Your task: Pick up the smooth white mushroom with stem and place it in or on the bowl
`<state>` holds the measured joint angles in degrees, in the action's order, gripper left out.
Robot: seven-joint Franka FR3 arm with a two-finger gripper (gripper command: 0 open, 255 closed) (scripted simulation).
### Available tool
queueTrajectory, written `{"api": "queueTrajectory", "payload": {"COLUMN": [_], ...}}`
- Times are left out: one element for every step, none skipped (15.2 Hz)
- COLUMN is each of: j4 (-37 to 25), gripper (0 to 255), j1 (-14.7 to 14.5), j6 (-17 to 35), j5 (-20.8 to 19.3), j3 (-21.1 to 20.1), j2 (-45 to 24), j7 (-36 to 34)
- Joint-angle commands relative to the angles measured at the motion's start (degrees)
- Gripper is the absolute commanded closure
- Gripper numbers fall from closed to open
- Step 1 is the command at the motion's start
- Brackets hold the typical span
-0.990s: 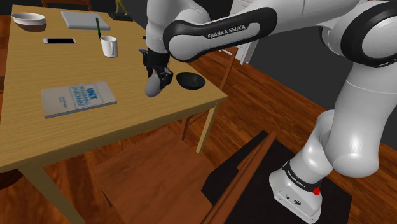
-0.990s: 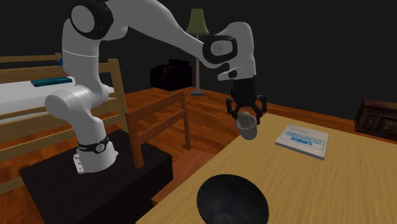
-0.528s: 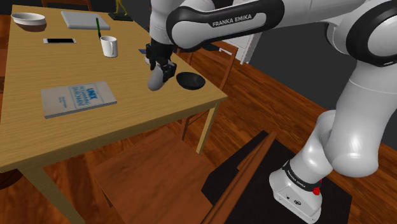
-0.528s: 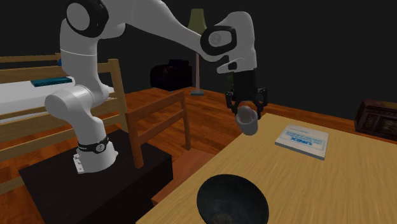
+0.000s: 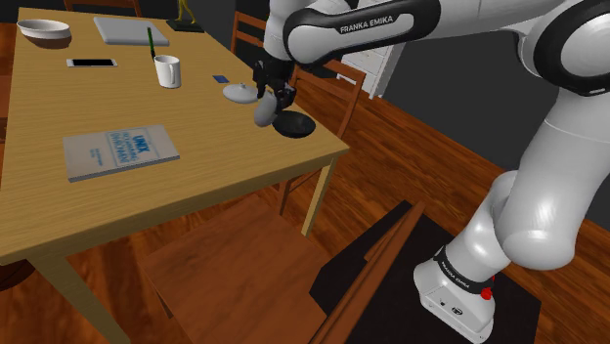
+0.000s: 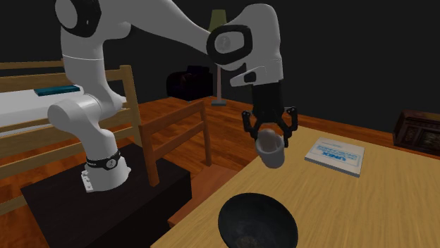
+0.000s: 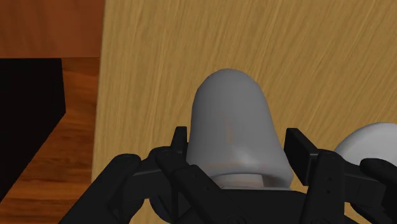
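Since the earlier frames, the arm has moved only slightly, carrying its load from just left of the bowl to a little closer to its rim.

1. End effector (image 6: 270, 131): pinching the mushroom (image 6: 270, 151). In the wrist view the two fingers (image 7: 180, 144) press on opposite flanks of the pale grey body, near its broader end, and the rounded dome points away from the hand.
2. Location of the task's thing: the mushroom (image 5: 264, 114) hangs clear of the counter (image 5: 117, 200). In the shoulder view it sits just at the left rim of the black bowl (image 5: 293, 124). In the second exterior view it is above and beyond the bowl (image 6: 257, 220). Judged not yet centred over it.
3. Handling: the surface is smooth and featureless, and the shape is stiff, so it is probably light but slippery. The dome tapers, so a grip there would likely squeeze it out. The present hold, low on the straighter sides, is the sounder place.
4. Nearby: a second pale rounded object (image 5: 238, 93) lies on the counter beside the end effector (image 5: 273, 91). A book (image 6: 337, 156) lies well apart.
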<state>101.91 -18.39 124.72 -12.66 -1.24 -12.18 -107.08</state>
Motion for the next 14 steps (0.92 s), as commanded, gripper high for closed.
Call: {"api": "queueTrajectory", "payload": {"j4": [0.9,1.0,1.2,1.2,1.2,1.1,1.0,0.7,0.4,0.1,-0.3,0.2,0.7,1.1], "gripper": [255,255,255,255,255,255,255,255,255,255,255,255,255,255], "j1": [1.7,2.5,3.3,4.1,4.9,5.8,6.6,7.4,8.2,9.1,9.8,9.8,9.8,9.8], "j6": [0.7,0.9,1.2,1.5,1.7,1.9,2.0,2.1,2.3,2.3,2.4,3.1,3.8,4.5], "j5": [0.8,1.1,1.5,1.9,2.3,2.7,3.2,3.6,4.1,4.5,4.9,4.9,4.8,4.8], "j3": [0.8,1.3,1.7,2.1,2.6,3.0,3.4,3.8,4.2,4.6,5.0,5.0,5.0,5.0], "j2": [0.7,0.9,1.0,1.0,1.0,0.9,0.8,0.6,0.4,0.2,-0.1,-0.3,-0.5,-0.8], "j7": [2.9,4.3,5.7,7.1,8.5,9.9,11.3,12.8,14.2,15.7,17.0,16.9,16.8,16.7]}}
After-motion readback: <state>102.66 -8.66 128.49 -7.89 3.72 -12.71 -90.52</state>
